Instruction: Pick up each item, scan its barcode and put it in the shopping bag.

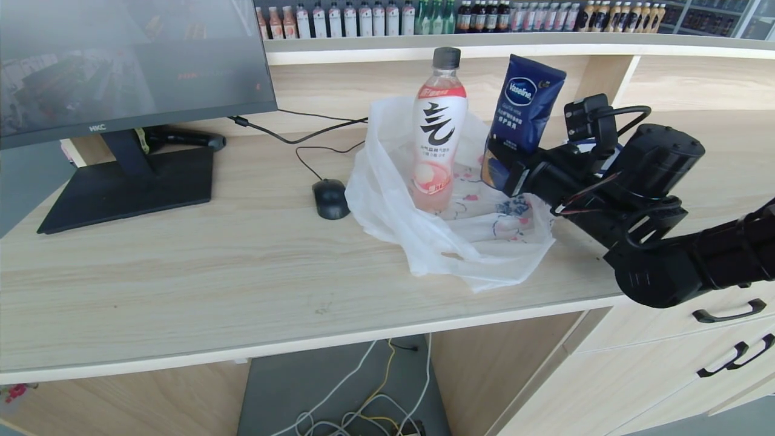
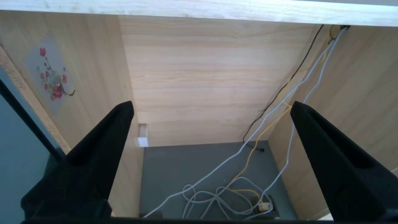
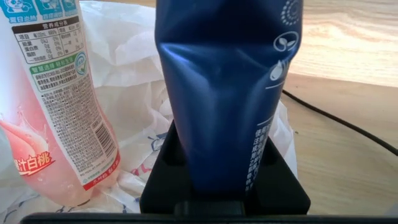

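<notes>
Blue tube (image 1: pixel 524 115) stood upright at the right edge of the white shopping bag (image 1: pixel 387 206), its lower end clamped by the right gripper's (image 1: pixel 511 172) fingers; pink bottle (image 1: pixel 437 133) stood inside the bag; left gripper (image 2: pixel 211 124) was in front of the bench (image 1: pixel 212 254), facing the space under it, fingers (image 2: pixel 106 155) spread apart.

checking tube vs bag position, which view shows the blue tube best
Head view: the whole blue tube shows upright at the shopping bag, its lower end in the right gripper. The right wrist view gives its lower body close up between the fingers. Left wrist view faces under the counter.
</notes>
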Controlling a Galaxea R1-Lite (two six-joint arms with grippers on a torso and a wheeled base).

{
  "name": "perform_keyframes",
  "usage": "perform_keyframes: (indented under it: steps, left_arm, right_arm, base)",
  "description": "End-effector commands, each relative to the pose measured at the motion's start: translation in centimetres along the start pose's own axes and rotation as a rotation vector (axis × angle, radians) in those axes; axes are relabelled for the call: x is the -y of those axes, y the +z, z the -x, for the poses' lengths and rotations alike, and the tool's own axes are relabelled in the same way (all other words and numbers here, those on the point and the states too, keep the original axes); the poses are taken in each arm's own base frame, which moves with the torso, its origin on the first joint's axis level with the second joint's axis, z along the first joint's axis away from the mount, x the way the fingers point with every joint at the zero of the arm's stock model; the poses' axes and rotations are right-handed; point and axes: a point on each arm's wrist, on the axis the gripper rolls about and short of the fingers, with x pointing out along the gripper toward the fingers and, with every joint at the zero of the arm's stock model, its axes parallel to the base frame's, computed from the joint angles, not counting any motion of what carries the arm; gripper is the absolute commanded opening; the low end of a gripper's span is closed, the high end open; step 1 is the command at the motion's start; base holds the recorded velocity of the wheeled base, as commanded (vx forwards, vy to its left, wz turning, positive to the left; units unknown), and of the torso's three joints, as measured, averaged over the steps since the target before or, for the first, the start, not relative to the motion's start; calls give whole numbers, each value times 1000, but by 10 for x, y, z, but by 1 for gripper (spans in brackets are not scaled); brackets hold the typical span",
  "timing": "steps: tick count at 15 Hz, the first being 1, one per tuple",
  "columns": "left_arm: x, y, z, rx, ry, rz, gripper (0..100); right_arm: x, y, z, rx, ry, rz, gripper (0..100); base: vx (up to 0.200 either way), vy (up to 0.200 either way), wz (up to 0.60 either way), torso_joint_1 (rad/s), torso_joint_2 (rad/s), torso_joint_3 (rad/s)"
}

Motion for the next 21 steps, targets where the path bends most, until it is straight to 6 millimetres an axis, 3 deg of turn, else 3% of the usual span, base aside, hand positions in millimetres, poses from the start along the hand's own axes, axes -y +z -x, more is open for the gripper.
perform_keyframes:
  steps: [1, 7, 15, 16, 21]
  left_arm:
    - [0, 0, 0, 0, 0, 0, 100]
    - [0, 0, 0, 0, 0, 0, 100]
    - [0, 0, 0, 0, -2, 0, 100]
    - [0, 0, 0, 0, 0, 0, 100]
    - [0, 0, 0, 0, 0, 0, 100]
  right_arm:
    - [0, -3, -1, -5, 0, 4, 0]
    - [-1, -17, -1, -41, 4, 7, 0]
    - [-1, -19, -1, -48, 8, 9, 0]
    - [-1, -19, -1, -48, 9, 7, 100]
    - [-1, -15, -1, -36, 8, 8, 100]
  base:
    - [0, 0, 0, 0, 0, 0]
    - [0, 0, 0, 0, 0, 0]
    - [0, 0, 0, 0, 0, 0]
    - [0, 0, 0, 0, 0, 0]
    - [0, 0, 0, 0, 0, 0]
